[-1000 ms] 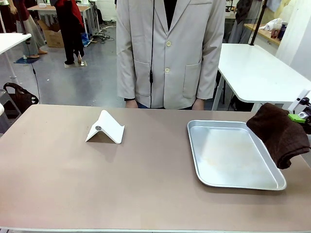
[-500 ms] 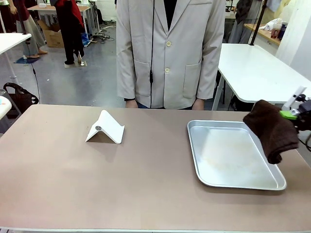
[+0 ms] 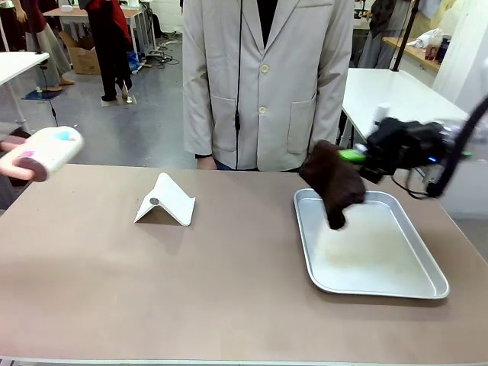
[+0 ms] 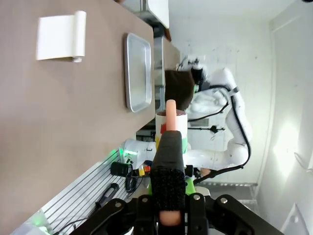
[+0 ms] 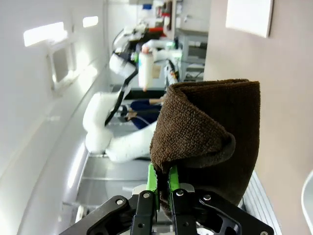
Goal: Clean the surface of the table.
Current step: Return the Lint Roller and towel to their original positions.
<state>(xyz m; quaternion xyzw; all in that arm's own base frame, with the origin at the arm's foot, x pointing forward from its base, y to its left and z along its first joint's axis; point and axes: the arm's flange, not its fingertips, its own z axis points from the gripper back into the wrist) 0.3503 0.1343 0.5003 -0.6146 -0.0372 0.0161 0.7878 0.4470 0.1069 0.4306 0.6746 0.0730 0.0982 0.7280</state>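
Workshop floor and white side tables lie beyond the person (image 3: 259, 84) in a pale jacket who stands at the far edge; nearest the camera stretches the table (image 3: 191, 290), its taupe-brown top spreading across almost the whole front view and looking dry and unmarked, so the wiping seems not yet begun.

On that top, left of centre, a folded white stand (image 3: 165, 200) sits like a small tent; to the right rests a silver tray (image 3: 412, 286), empty, probably the place where the cloth was kept off the surface.

Above the tray's far-left corner hangs a dark brown cloth (image 3: 332, 183), clear of both tray and tabletop; the right gripper (image 3: 357, 156) has its green pads pinched tight on one edge of it, which the right wrist view confirms, the fabric (image 5: 208, 137) folded over the closed fingers; holding it by an edge lets the bulk drape downward, ready to be pressed flat onto the table as a wiping pad.

At the left edge of the front view a white mug (image 3: 47, 152) with a pink handle comes in, blurred; the left wrist view shows the left gripper (image 4: 168, 196) clamped on this handle; the mug is held off the table's side while the cloth arm stays free to rub.
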